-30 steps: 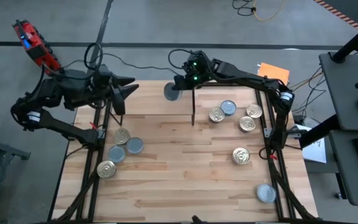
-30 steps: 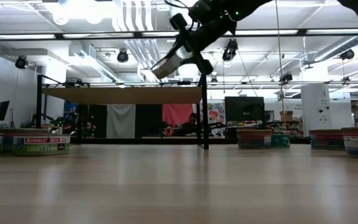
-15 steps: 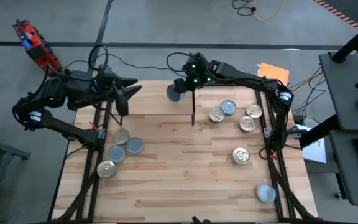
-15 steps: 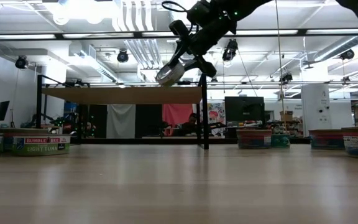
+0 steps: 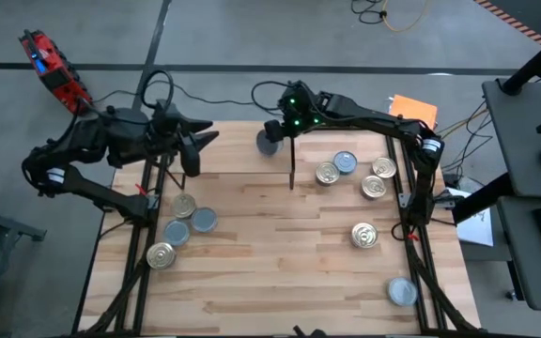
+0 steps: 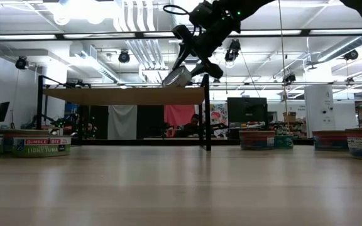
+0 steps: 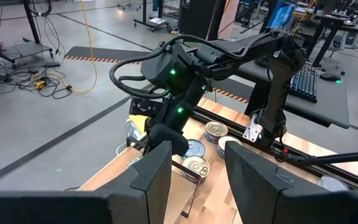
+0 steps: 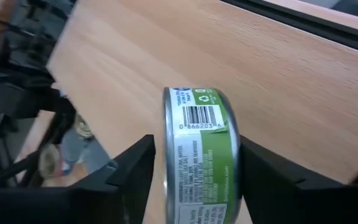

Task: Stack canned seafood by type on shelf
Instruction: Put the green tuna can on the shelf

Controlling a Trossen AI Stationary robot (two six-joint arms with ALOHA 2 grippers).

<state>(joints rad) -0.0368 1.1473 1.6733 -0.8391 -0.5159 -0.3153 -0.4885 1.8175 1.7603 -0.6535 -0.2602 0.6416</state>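
Note:
A tin with a green label and a silver-grey lid (image 5: pixel 269 141) hangs tilted just over the shelf (image 5: pixel 224 150), the raised light-wood board at the table's far edge. My right gripper (image 8: pixel 197 149) reaches in from the right, one finger at each flat end of the tin, with a thin gap beside one finger. In the low view the tin (image 6: pixel 178 76) is close above the board (image 6: pixel 124 95); whether its lower rim rests there I cannot tell. My left gripper (image 5: pixel 203 150) is open over the shelf's left end with nothing in it. My right gripper has one finger at each of the tin's flat ends (image 8: pixel 166 155), slanting down from the table's right. The label wall (image 8: pixel 201 149) faces the wrist camera. Whether the fingers still touch the tin I cannot tell.
Several tins lie on the tabletop, one cluster at the left (image 5: pixel 184 221) and looser ones at the right (image 5: pixel 355 174) and toward the near right (image 5: pixel 402 291). The shelf's dark upright (image 5: pixel 291 167) stands just right of the held tin. The middle of the tabletop is bare wood.
My right gripper has tipped its wrist. The tin has come down toward the shelf board and a little toward the table's right, and has turned to a different tilt.

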